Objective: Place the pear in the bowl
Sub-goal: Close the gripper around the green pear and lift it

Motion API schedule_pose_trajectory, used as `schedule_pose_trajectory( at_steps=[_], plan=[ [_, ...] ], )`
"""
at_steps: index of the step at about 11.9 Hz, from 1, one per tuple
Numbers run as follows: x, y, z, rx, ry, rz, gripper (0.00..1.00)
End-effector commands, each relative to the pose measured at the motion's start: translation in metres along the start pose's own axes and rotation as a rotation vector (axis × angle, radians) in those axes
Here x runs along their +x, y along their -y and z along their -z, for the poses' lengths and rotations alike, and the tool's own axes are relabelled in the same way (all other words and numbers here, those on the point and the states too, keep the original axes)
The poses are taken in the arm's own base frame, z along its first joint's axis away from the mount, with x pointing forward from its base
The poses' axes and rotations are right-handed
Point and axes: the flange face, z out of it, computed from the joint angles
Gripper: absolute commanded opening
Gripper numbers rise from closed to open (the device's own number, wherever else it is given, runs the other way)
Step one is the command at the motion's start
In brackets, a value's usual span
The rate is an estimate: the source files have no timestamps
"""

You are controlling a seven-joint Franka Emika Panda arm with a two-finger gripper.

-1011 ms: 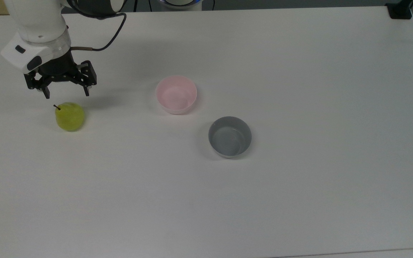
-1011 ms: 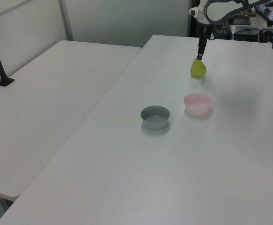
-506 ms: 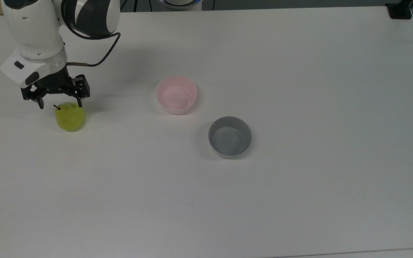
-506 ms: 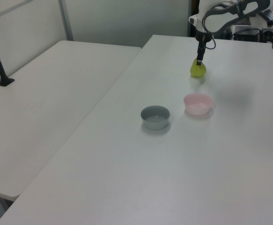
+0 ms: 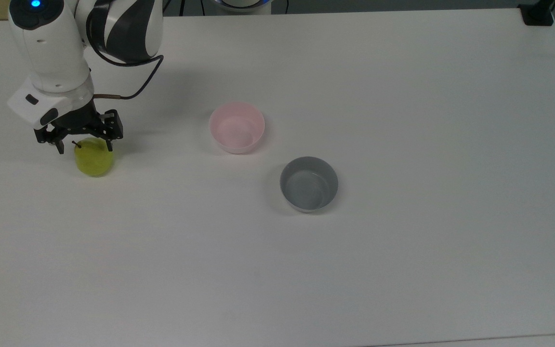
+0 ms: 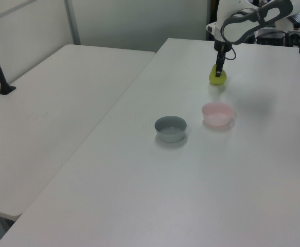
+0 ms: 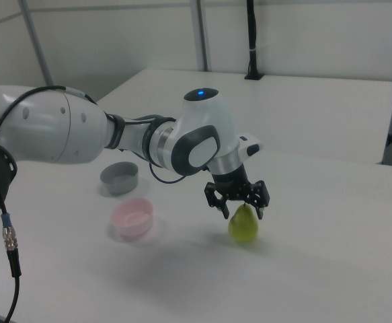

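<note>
Taking the pink bowl [image 5: 237, 127] as the landmark: in the top view the grey bowl [image 5: 309, 183] sits nearest the camera, just beside the pink bowl toward the lower right. The pink bowl stands bare on the white desk [image 5: 403, 250]. Well apart to the top view's left of it, the pear [image 5: 94, 158] rests upright on the desk. The pincer [image 5: 85, 146] is spread wide, its fingers [image 5: 111, 142] now straddling the pear's upper part on either side of the stem; a second ago it hung clear above and behind the fruit, so it has come down. Pear and bowls lie where they lay before. In the right view the pincer [image 7: 243, 210] caps the pear [image 7: 243, 225].
</note>
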Motion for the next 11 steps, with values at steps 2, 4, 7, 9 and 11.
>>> schedule_pose_trajectory(
  at_steps=[2, 4, 7, 9, 11],
  plan=[
    [0.001, 0.004, -0.012, -0.013, -0.018, 0.01, 0.28],
    [0.001, 0.005, -0.012, -0.012, -0.017, 0.011, 0.03],
    [0.0, 0.003, 0.008, -0.013, -0.022, 0.007, 0.0],
    [-0.005, 0.004, 0.034, 0.009, 0.015, 0.014, 0.0],
    [-0.009, 0.006, 0.059, 0.02, 0.026, 0.011, 0.0]
  ],
)
